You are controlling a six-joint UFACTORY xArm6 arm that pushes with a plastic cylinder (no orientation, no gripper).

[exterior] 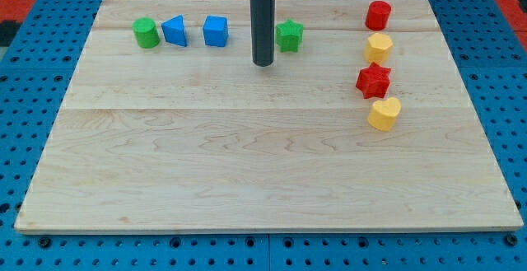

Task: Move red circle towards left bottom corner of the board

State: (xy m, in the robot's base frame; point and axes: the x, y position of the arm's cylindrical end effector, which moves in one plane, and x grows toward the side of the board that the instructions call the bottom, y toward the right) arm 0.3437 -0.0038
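The red circle block (378, 14) stands at the top right of the wooden board (263, 164). My tip (263, 62) is the lower end of the dark rod, near the top middle of the board. It is well to the left of the red circle and a little lower. It sits just left of and below a green star block (289, 35), not touching it.
Below the red circle stand a yellow hexagon-like block (379, 47), a red star (373, 80) and a yellow heart (384, 113). At the top left are a green circle (146, 33), a blue triangle (174, 30) and a blue cube (215, 30).
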